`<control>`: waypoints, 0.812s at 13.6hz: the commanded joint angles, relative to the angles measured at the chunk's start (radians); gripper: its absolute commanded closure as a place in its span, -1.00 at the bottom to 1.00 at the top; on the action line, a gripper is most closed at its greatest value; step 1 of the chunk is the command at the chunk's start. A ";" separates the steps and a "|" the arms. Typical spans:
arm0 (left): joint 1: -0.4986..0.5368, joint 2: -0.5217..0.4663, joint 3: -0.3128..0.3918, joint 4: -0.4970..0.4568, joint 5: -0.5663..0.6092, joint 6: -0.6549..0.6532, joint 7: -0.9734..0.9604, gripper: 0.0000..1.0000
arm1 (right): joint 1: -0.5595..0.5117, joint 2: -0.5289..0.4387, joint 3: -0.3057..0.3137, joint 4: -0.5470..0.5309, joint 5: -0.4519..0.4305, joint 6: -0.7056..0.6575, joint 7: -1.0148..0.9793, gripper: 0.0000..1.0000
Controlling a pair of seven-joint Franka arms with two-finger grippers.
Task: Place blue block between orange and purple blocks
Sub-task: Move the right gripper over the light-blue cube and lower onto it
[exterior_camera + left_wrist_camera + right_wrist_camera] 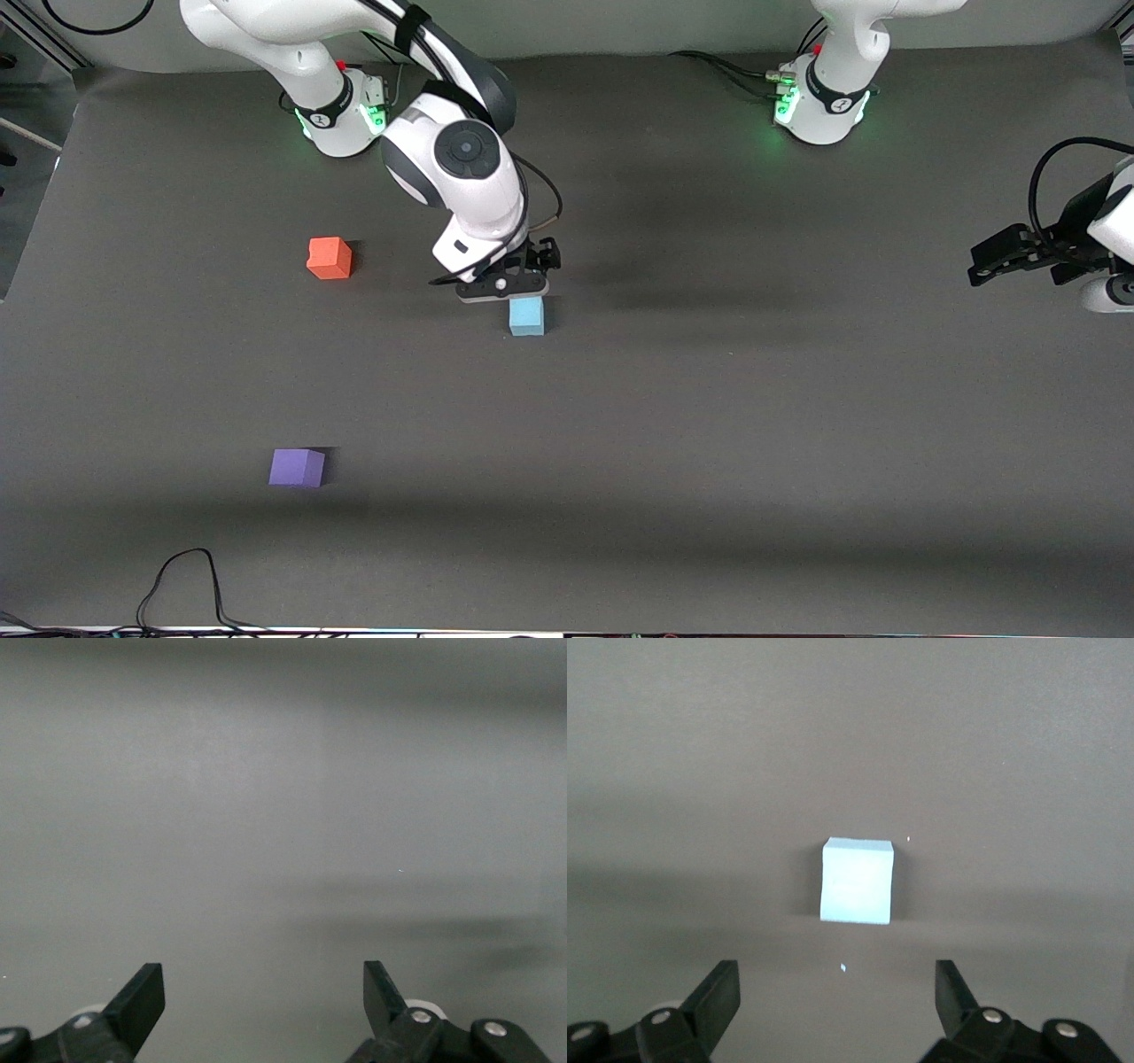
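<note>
The light blue block (526, 316) sits on the dark table near its middle, and shows in the right wrist view (857, 881). My right gripper (507, 285) hangs open and empty well above the table by the blue block; its own view (836, 994) shows the block ahead of the open fingertips, apart from them. The orange block (330, 258) lies toward the right arm's end, farther from the front camera. The purple block (297, 467) lies nearer the front camera. My left gripper (979, 266) waits open and empty at the left arm's end; its own view (264, 990) shows bare table.
The dark table mat (709, 425) stretches around the blocks. A black cable (177, 585) loops at the table's near edge toward the right arm's end. The arm bases (819, 106) stand along the table edge farthest from the front camera.
</note>
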 commanded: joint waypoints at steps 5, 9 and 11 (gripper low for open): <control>0.010 -0.016 -0.011 -0.021 0.039 0.014 0.052 -1.00 | 0.010 0.140 -0.001 -0.003 -0.171 0.117 0.161 -0.95; 0.013 -0.014 -0.010 -0.021 0.047 0.014 0.097 -1.00 | 0.010 0.197 -0.001 -0.013 -0.253 0.157 0.227 -0.95; 0.011 -0.014 -0.010 -0.020 0.047 0.017 0.095 -1.00 | 0.010 0.223 -0.001 -0.013 -0.273 0.172 0.264 -0.95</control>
